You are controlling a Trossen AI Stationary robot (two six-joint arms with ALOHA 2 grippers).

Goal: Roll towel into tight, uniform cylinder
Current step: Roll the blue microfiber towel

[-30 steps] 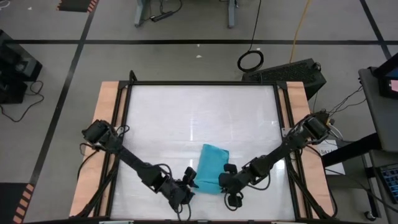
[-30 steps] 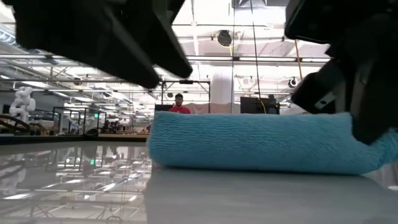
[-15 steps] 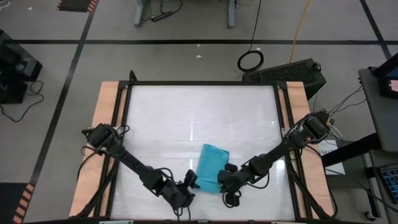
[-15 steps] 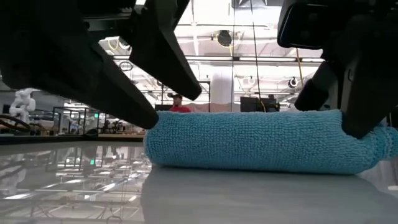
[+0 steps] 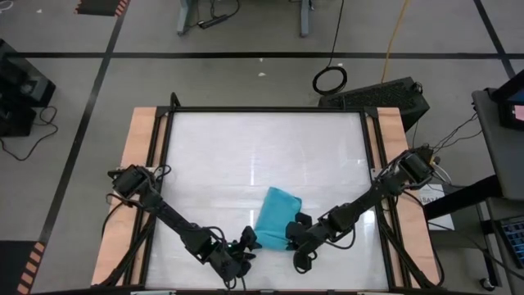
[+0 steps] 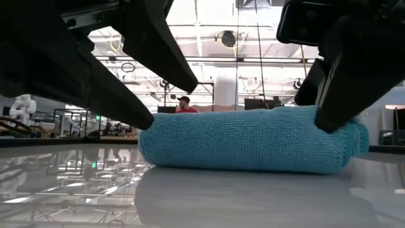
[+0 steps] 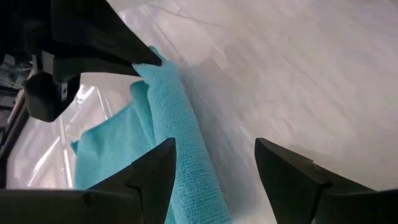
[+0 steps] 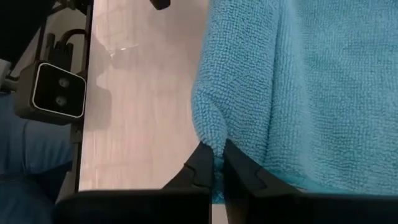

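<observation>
The turquoise towel (image 5: 274,215) lies on the white table (image 5: 246,156), near the front edge. Its near part is rolled into a thick roll (image 6: 247,139); the far part lies flat (image 8: 336,74). My left gripper (image 5: 246,243) stands open at the roll's left end (image 7: 186,180): one finger is beside the roll, the other over bare table. My right gripper (image 5: 292,232) is shut on the roll's right end. My left gripper's lower fingertip (image 6: 147,119) stands at the roll's left end; I cannot tell whether it touches. My right gripper pinches a pucker of cloth (image 8: 208,134) on the roll's right end between its two fingers. It comes slanting down from the table's right. The roll rests on the table.
Wooden strips (image 5: 143,180) and a black frame border the table's left and right. A small camera (image 8: 59,90) sits at the near edge. Bare tabletop stretches beyond the towel toward the far edge. A person in red (image 6: 184,104) stands far off in the room.
My left gripper has sunk toward the roll's left end, turned about its own axis and opened wider. My right gripper has rolled its wrist while staying shut on the towel. The roll has shifted a little toward the table's left, and its right end now shows whole in the low view.
</observation>
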